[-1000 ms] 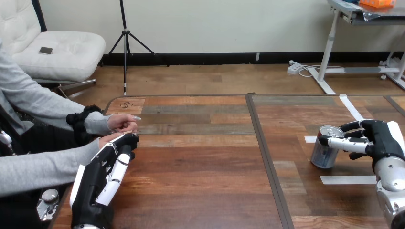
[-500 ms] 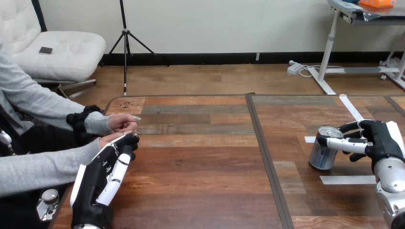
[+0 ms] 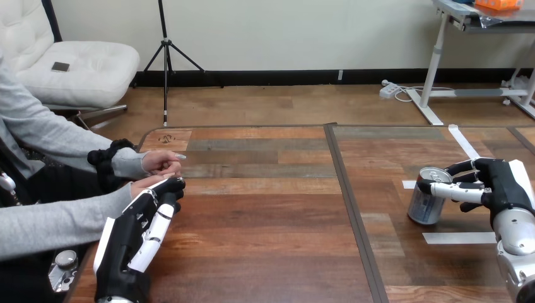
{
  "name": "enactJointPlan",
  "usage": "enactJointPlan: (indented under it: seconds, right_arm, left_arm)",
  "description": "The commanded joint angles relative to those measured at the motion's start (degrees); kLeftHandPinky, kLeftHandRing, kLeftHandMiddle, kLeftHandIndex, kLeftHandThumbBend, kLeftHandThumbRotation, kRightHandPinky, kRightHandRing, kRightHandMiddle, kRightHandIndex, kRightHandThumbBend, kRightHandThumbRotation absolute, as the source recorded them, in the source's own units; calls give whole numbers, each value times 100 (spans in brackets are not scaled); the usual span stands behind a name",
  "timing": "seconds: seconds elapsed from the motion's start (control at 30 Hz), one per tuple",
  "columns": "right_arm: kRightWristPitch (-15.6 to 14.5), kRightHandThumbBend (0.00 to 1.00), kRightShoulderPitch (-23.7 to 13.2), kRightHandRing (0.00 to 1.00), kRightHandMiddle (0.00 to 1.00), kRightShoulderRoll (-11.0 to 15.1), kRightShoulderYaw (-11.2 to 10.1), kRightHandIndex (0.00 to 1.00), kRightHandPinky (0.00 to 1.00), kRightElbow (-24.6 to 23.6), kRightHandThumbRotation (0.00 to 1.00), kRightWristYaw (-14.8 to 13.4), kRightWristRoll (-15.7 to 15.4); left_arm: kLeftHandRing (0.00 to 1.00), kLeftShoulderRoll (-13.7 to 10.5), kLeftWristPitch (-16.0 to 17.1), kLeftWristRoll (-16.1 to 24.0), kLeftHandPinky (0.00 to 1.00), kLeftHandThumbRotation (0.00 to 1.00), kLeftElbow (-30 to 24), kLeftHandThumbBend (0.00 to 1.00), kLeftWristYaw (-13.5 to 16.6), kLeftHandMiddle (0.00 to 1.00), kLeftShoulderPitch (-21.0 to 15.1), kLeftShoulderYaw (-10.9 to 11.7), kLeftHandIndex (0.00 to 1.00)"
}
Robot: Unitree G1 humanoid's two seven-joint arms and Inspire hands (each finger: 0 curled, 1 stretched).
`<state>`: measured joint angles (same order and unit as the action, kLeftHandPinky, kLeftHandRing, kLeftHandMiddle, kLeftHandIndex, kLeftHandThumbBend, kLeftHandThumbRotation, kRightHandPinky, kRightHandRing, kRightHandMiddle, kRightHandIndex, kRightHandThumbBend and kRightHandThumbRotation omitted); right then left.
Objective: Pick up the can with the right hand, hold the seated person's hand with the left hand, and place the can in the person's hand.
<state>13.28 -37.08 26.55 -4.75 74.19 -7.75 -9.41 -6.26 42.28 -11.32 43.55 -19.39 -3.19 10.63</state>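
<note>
Can (image 3: 427, 197) at table's (image 3: 265, 221) right side, tilted, right hand (image 3: 499, 184) curled round it: pick-up step, grasp looks made. Left hand (image 3: 135, 228) partly curled, bent fingers resting against the person's lower hand (image 3: 140, 185), not gripping. Next: lift can, carry it well across leftward, close left hand.

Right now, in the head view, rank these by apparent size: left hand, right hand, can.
1. left hand, though being nearest the camera enlarges it
2. right hand
3. can, clearly the smallest
</note>
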Motion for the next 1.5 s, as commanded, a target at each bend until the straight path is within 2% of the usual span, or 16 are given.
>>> enactJointPlan:
  seconds: [0.0, 0.47, 1.2, 1.47]
  right_arm:
    - [173, 82, -191, 43, 47, -33, 34, 47, 37, -77, 0, -88, -28]
    - [200, 81, -194, 44, 47, -22, 62, 48, 38, -99, 0, -82, -31]
    - [542, 82, -192, 42, 45, -3, 16, 46, 38, -172, 0, -96, 19]
    - [654, 83, -219, 40, 44, 8, 14, 46, 35, -221, 0, -120, 20]
  left_arm:
    - [84, -62, 21, -94, 85, 57, -111, 26, -80, 81, -336, 34, 71]
    - [83, -89, 86, -36, 84, 55, -81, 25, -77, 79, -334, 30, 70]
    - [84, -52, 23, -55, 85, 56, -117, 24, -46, 79, -329, 39, 68]
    - [84, -72, 54, -17, 85, 56, -104, 23, -33, 79, -335, 22, 68]
